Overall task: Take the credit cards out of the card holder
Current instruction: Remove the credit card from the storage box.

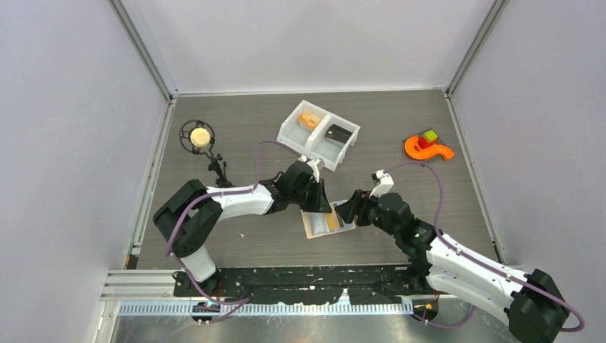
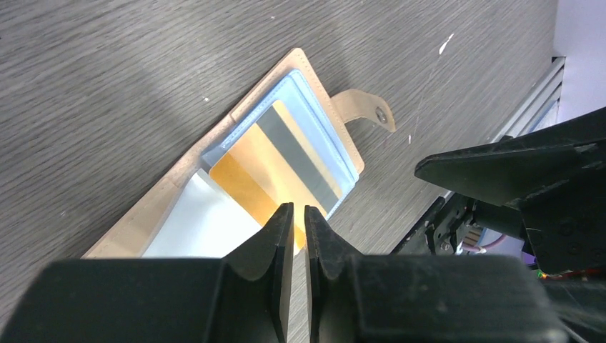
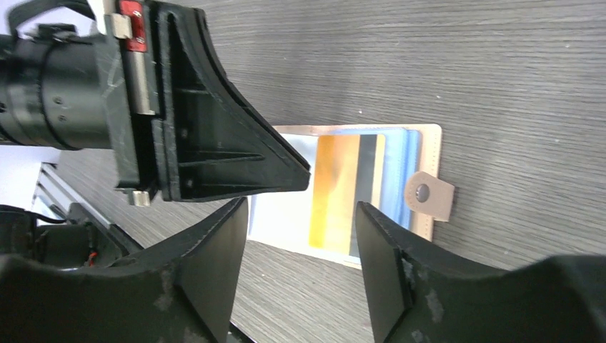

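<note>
The beige card holder (image 1: 314, 227) lies open on the table between the two arms, with its blue lining and snap tab (image 2: 370, 114) showing. An orange credit card (image 2: 279, 168) with a grey stripe sticks partway out of its pocket. My left gripper (image 2: 299, 214) is nearly shut above that card, holding nothing. My right gripper (image 3: 300, 214) hovers open just beside the card holder (image 3: 434, 153), nothing between its fingers. The same card (image 3: 341, 187) shows past them. An orange-tan card (image 1: 309, 120) and a dark card (image 1: 338, 133) lie in the white bin (image 1: 289, 131).
The white two-compartment bin stands behind the arms at centre back. An orange curved toy with coloured blocks (image 1: 427, 148) lies at the right. A black stand holding a round pale object (image 1: 199, 136) is at the left. Grey walls close the table in.
</note>
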Robot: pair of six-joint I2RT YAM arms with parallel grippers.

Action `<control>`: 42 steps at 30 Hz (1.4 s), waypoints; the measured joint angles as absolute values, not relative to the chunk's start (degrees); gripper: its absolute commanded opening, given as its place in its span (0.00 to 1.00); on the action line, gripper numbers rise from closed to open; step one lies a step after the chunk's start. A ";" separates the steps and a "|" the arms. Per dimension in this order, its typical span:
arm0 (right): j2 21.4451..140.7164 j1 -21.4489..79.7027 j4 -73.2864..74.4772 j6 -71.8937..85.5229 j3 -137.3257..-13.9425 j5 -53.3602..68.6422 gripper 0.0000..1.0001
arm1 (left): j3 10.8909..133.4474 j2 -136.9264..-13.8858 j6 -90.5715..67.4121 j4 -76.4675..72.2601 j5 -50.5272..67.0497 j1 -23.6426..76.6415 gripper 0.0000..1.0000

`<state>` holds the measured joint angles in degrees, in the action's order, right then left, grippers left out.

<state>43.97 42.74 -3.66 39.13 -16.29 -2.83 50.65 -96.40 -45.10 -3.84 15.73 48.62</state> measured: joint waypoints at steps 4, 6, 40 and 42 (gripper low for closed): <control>44.12 42.63 -1.39 37.23 -16.34 -2.98 0.50 | 49.15 -94.70 -45.15 -4.56 15.20 48.29 0.20; 44.88 42.63 -0.91 36.40 -16.51 -2.96 0.46 | 47.48 -93.17 -45.41 -4.58 14.52 47.90 0.22; 68.66 37.39 -10.13 32.51 -19.90 4.89 0.32 | 37.54 -93.56 -50.00 -20.03 14.13 47.53 0.42; 69.04 37.39 -10.94 33.12 -19.46 5.17 0.32 | 36.80 -94.24 -50.68 -21.61 14.17 47.59 0.42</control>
<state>69.04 37.39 -10.94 33.12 -19.46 5.17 36.80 -94.24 -50.68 -21.61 14.17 47.59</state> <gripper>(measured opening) 0.324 0.417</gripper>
